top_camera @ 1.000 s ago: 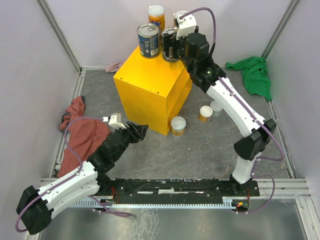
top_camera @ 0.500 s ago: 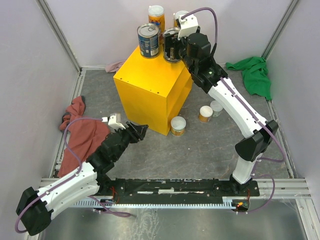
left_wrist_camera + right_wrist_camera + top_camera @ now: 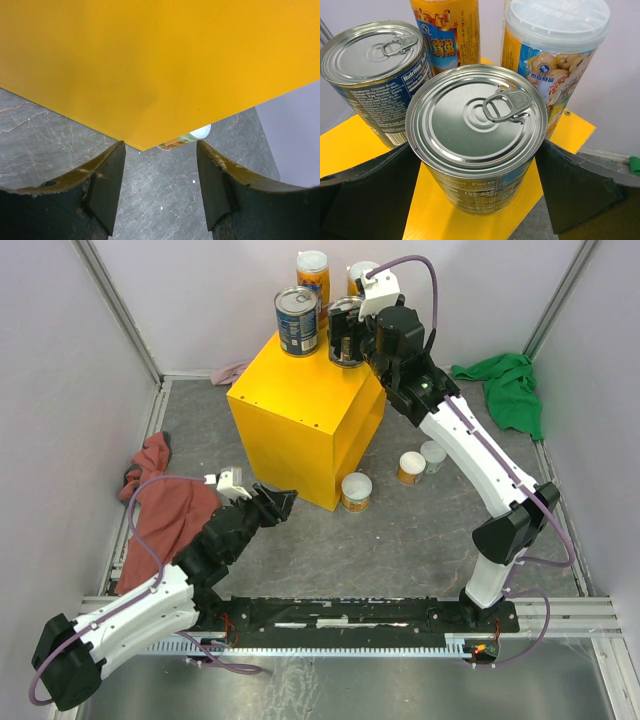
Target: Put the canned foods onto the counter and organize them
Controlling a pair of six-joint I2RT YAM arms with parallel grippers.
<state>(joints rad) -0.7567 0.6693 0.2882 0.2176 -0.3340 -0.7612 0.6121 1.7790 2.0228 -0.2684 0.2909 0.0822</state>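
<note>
**A:** What sits farthest left?

**B:** A red cloth [image 3: 165, 505] lies on the grey worktop [image 3: 400, 540]. Beside it the left pincer [image 3: 160, 195] hangs open with nothing between its fingers, low near a bottom corner of the yellow counter [image 3: 300, 410].

**A:** And on the counter?

**B:** Four cans stand at the far end of its top. The first blue can [image 3: 297, 320] stands free. Just right of it the second blue can [image 3: 475, 120] stands upright by the counter's edge. The right pincer [image 3: 476, 190] is open around it, one finger on each side. Behind them stand an orange can [image 3: 313, 273] and a white-lidded tall can [image 3: 555, 50].

**A:** The rest?

**B:** They are down on the worktop. One short can [image 3: 356, 491] stands at the counter's base. Another short can [image 3: 410, 467] and a third short can [image 3: 433, 455] stand just beside each other, farther right. A green cloth [image 3: 505, 385] lies beyond them.
</note>
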